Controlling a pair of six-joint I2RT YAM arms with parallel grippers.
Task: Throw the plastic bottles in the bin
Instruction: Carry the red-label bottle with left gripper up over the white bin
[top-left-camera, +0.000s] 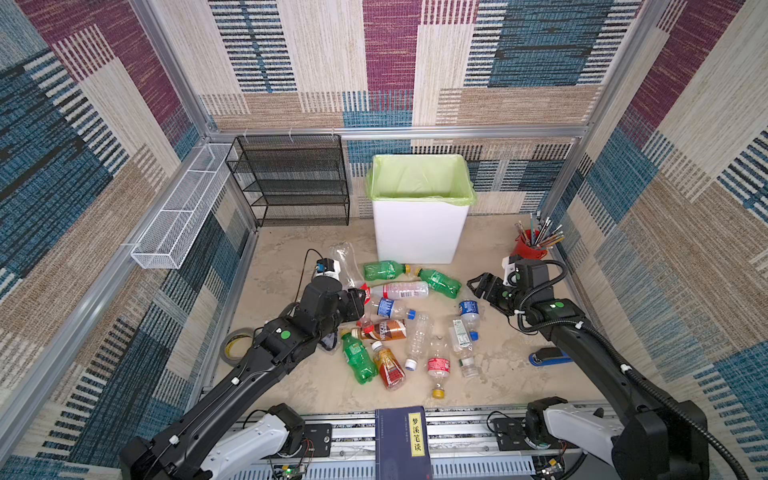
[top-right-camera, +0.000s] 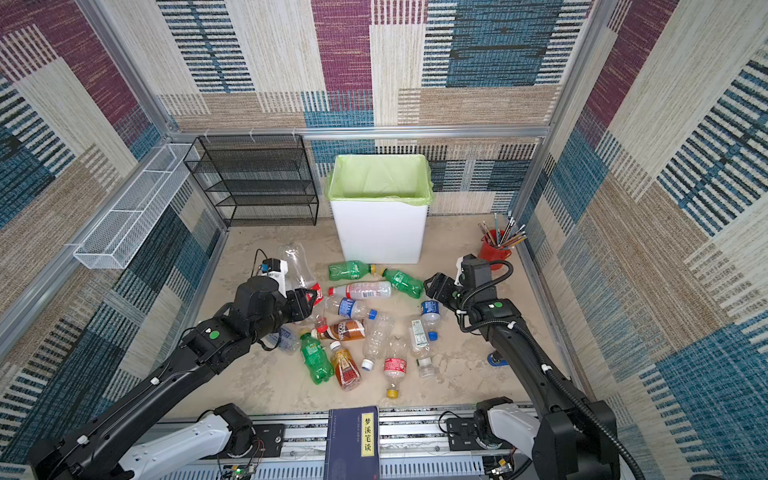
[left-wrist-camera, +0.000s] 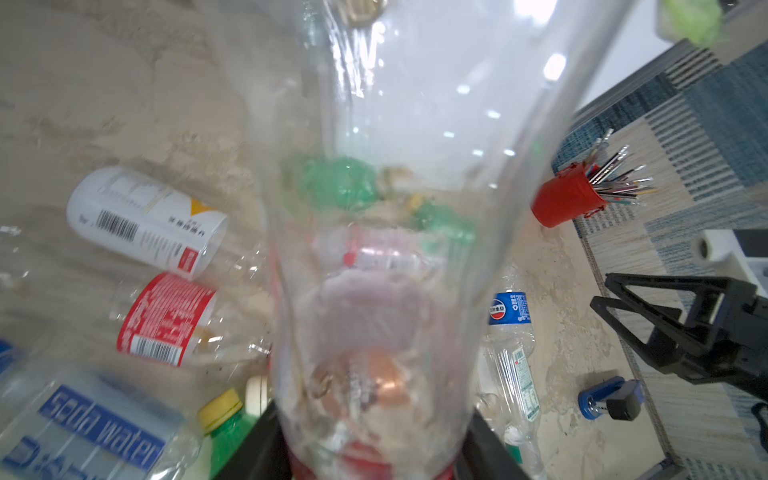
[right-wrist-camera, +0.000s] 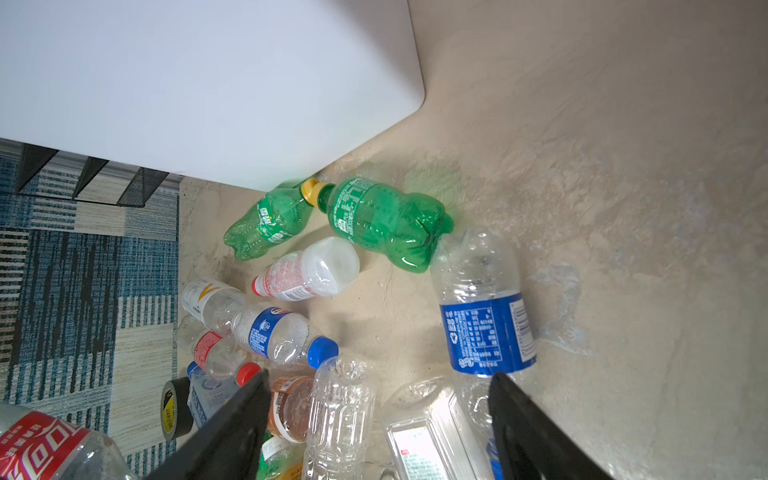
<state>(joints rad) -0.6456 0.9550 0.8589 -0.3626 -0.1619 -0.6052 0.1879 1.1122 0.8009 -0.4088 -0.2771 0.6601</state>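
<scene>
Clear bottle (top-left-camera: 345, 262) inside left pincer (top-left-camera: 360, 296)

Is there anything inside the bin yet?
In both top views, only the light green bag shows, lining the upper inside of the bin; nothing else is visible there. The near wall covers the bottom, so anything lying there cannot be seen.

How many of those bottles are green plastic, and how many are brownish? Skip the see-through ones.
Green bottles: 3
Brown-amber bottles: 2
Total: 5
</scene>
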